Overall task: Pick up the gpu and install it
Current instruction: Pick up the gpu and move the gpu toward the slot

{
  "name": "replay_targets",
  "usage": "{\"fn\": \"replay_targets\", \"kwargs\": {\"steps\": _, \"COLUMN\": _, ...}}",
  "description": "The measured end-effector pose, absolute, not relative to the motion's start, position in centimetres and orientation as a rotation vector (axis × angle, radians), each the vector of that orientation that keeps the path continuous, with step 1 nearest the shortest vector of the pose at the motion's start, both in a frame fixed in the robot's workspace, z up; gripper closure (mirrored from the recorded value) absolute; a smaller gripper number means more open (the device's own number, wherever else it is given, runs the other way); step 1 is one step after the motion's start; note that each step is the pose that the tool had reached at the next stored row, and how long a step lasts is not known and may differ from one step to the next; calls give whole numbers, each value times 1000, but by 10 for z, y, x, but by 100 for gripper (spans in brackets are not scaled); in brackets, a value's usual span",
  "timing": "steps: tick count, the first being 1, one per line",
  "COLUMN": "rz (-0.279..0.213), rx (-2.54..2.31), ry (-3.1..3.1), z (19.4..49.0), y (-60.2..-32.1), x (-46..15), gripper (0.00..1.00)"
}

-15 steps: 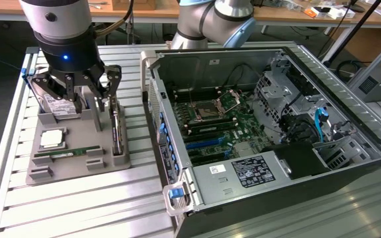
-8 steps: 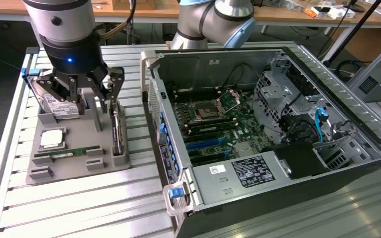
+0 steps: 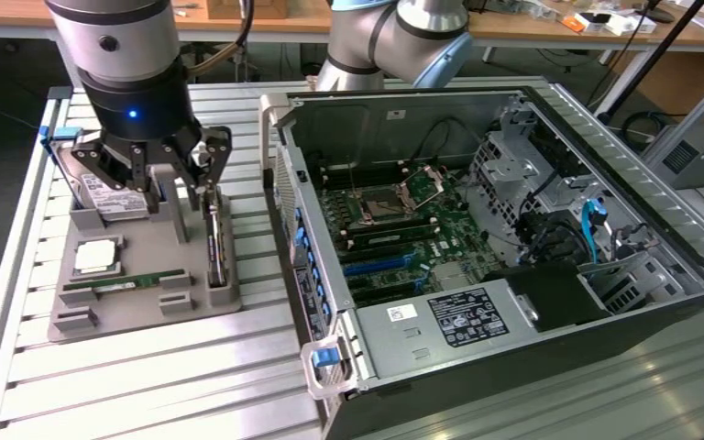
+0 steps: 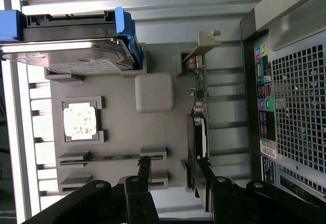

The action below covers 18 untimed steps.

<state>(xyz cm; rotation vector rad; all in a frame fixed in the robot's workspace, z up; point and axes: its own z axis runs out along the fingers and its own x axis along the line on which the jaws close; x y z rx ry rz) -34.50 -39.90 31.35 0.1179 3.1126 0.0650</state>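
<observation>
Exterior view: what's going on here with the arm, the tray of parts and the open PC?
A robot arm is working over a grey tray of computer parts beside an open PC case. Its gripper hangs open above the tray and holds nothing. One finger is close to the gpu. The gpu stands on edge in its slot on the tray's case side, not yet lifted. The tray also holds a hard drive, a CPU and a memory stick.

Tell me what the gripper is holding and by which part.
Nothing is held. The gripper hangs open above the tray, one of its fingers close by the gpu, which stands on edge in its slot.
</observation>
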Motion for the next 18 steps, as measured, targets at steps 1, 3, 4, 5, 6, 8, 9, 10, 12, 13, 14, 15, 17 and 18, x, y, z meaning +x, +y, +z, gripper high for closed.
{"fn": "replay_targets", "kwargs": {"steps": 1, "rz": 65, "rx": 118, "ry": 3112, "z": 313, "y": -399, "x": -345, "gripper": 52}}
{"fn": "replay_targets", "kwargs": {"steps": 3, "rz": 65, "rx": 118, "ry": 3112, "z": 312, "y": -399, "x": -344, "gripper": 52}}
{"fn": "replay_targets", "kwargs": {"steps": 4, "rz": 65, "rx": 118, "ry": 3112, "z": 312, "y": -399, "x": -343, "gripper": 52}}
{"fn": "replay_targets", "kwargs": {"steps": 5, "rz": 65, "rx": 118, "ry": 3113, "z": 312, "y": -399, "x": -342, "gripper": 52}}
{"fn": "replay_targets", "kwargs": {"steps": 6, "rz": 65, "rx": 118, "ry": 3113, "z": 311, "y": -399, "x": -341, "gripper": 52}}
{"fn": "replay_targets", "kwargs": {"steps": 8, "rz": 65, "rx": 118, "ry": 3112, "z": 311, "y": -399, "x": -338, "gripper": 52}}
{"fn": "replay_targets", "kwargs": {"steps": 9, "rz": 65, "rx": 118, "ry": 3112, "z": 311, "y": -399, "x": -336, "gripper": 52}}
{"fn": "replay_targets", "kwargs": {"steps": 10, "rz": 65, "rx": 118, "ry": 3113, "z": 311, "y": -399, "x": -335, "gripper": 52}}
{"fn": "replay_targets", "kwargs": {"steps": 12, "rz": 65, "rx": 118, "ry": 3113, "z": 310, "y": -399, "x": -331, "gripper": 52}}
{"fn": "replay_targets", "kwargs": {"steps": 13, "rz": 65, "rx": 118, "ry": 3113, "z": 310, "y": -399, "x": -328, "gripper": 52}}
{"fn": "replay_targets", "kwargs": {"steps": 14, "rz": 65, "rx": 118, "ry": 3113, "z": 310, "y": -399, "x": -326, "gripper": 52}}
{"fn": "replay_targets", "kwargs": {"steps": 15, "rz": 65, "rx": 118, "ry": 3113, "z": 309, "y": -399, "x": -324, "gripper": 52}}
{"fn": "replay_targets", "kwargs": {"steps": 17, "rz": 65, "rx": 118, "ry": 3114, "z": 308, "y": -399, "x": -321, "gripper": 52}}
{"fn": "replay_targets", "kwargs": {"steps": 18, "rz": 65, "rx": 118, "ry": 3114, "z": 306, "y": -399, "x": -320, "gripper": 52}}
